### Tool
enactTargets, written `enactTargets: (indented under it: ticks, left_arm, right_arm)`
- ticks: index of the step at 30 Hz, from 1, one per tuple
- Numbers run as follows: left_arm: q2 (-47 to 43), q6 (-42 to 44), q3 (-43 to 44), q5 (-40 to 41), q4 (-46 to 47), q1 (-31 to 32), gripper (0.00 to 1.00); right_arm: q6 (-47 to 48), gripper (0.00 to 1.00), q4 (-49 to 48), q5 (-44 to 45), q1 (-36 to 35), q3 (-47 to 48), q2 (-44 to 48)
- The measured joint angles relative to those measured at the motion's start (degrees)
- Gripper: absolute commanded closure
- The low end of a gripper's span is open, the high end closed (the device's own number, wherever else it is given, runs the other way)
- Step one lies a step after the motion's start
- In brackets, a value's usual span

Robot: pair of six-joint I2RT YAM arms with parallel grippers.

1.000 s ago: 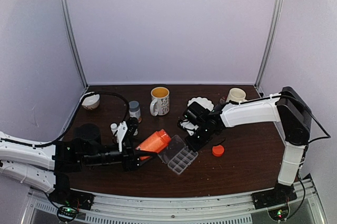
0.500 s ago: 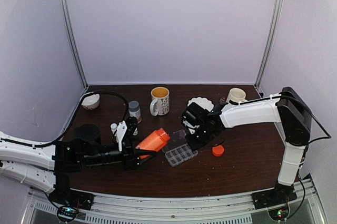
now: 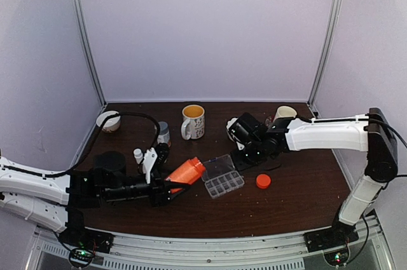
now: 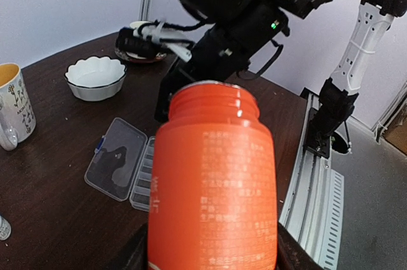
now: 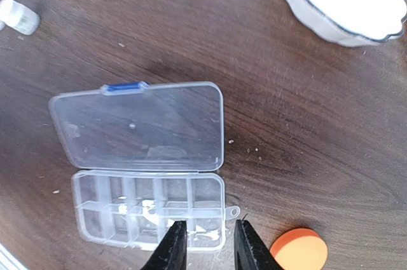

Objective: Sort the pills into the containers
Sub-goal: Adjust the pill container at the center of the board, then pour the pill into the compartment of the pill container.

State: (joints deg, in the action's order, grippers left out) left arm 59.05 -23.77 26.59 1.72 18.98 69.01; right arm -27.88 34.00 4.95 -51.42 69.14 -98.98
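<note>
Pill box [image 3: 222, 176] of flat clear plastic, rectangular, lying open near the middle of the dark brown wooden table [image 3: 292, 206]. In the right wrist view its hinged clear lid [image 5: 137, 127], fitted with a small blue latch [image 5: 124, 87], lies flat at the 12 o'clock side. The two rows of small compartments [image 5: 121, 203] face upward at the 6 o'clock side. Tiny pale specks [image 5: 252, 150] rest on the wood at 3 o'clock of the lid; whether they are pills cannot be told.

Left gripper [image 3: 166, 185]: closed on the base of an orange cylindrical plastic bottle [image 3: 187, 170]. The bottle is uncapped and tilted, its open mouth directed toward the pill box. In the top view it sits at 9 o'clock of the box, just beside it.

Right gripper [image 5: 208, 235]: fingers narrowly parted and holding nothing. It is poised over the 6 o'clock rim of the compartments in its own view, and at 1 o'clock of the box in the top view.

Surroundings, read from the box:
- A round orange cap [image 3: 263, 181] lies at 3 o'clock, apart from the box.
- A white mug with a yellow interior [image 3: 193, 121] stands upright at 11 o'clock.
- A white scalloped bowl [image 5: 346, 3] stands at 1 o'clock.
- A cream cup [image 3: 285, 114] stands at 2 o'clock, near the rear edge.
- A small grey-capped bottle [image 3: 163, 131] and a small white bottle [image 3: 138, 154] stand at 10 o'clock.
</note>
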Motion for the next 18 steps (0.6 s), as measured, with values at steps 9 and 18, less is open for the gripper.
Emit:
enactTargets:
  ticks: [9,18]
  left_arm:
    - [3.5,-2.1,0.2,1.1,-2.8,0.6,0.74]
    - [12.4,-4.7,2.1,2.3,-1.6,0.9,0.76]
  right_arm:
    - [1.5,0.71,-9.9,-2.4,0.1,-10.9,12.8]
    - [1.9,0.7,-17.0,-4.1,0.3,-18.3,16.3]
